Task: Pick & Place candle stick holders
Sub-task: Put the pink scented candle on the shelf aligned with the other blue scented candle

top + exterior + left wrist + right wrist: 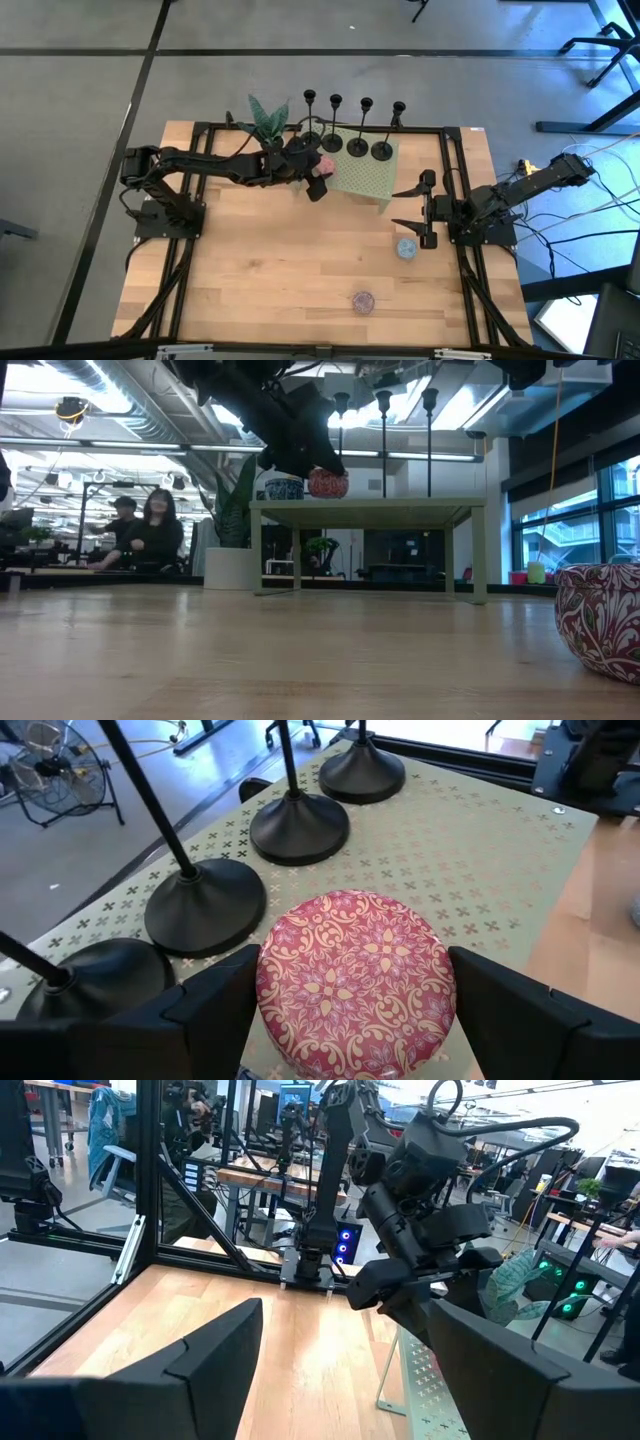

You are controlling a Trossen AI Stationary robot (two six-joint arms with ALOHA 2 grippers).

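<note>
The left pincer hangs over the near edge of a small green raised platform at the far side of the worktop. Its two fingers stand spread on either side of a red patterned round tin that appears to rest on the platform; whether the pads actually press it cannot be told.

Just beyond that tin, farther from the pincer and across the platform's back, stand the four candle stick holders in a row, each with its disc base flat on the green surface and its thin stem upright. The nearest base sits close beside the tin, so the holders lie straight ahead of the left pincer, long axes vertical.

The right pincer waits spread and empty at the right side of the worktop, well apart from the row, near a blue round tin. The left arm is plainly the nearer one for a holder.
</note>
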